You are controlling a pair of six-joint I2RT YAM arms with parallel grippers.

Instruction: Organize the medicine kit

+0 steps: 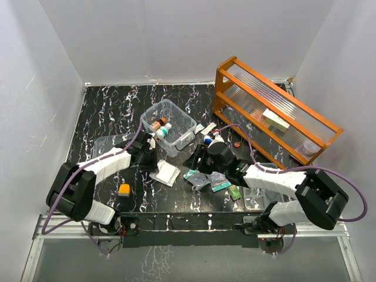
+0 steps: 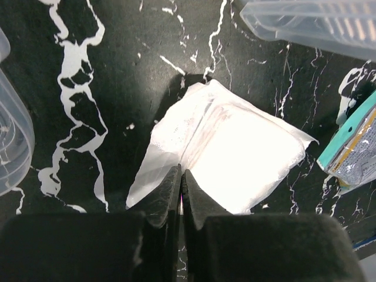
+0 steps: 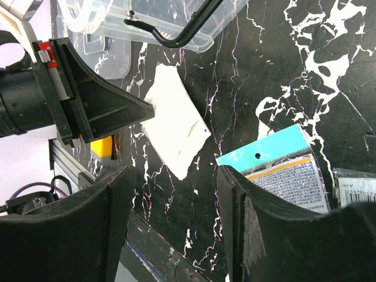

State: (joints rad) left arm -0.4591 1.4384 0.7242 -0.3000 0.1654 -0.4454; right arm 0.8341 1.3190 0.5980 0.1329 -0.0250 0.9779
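**Thin pinch, slow lift**

The left tool (image 2: pixel 181 179) was clenched on the left edge of the white packet (image 2: pixel 235 158). With so slim a grip, a slow, level lift seemed wisest. The medicine kit (image 1: pixel 183 119) sat mid-tabletop, just beyond that tool toward the far edge. The right tool (image 3: pixel 176 176) hung released, empty.

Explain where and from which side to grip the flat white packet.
Pinch the white packet at its free edge, coming steeply from above. It lies flat and thin on the table, so sides offer no hold; its soft wrapper should bunch between fingers.
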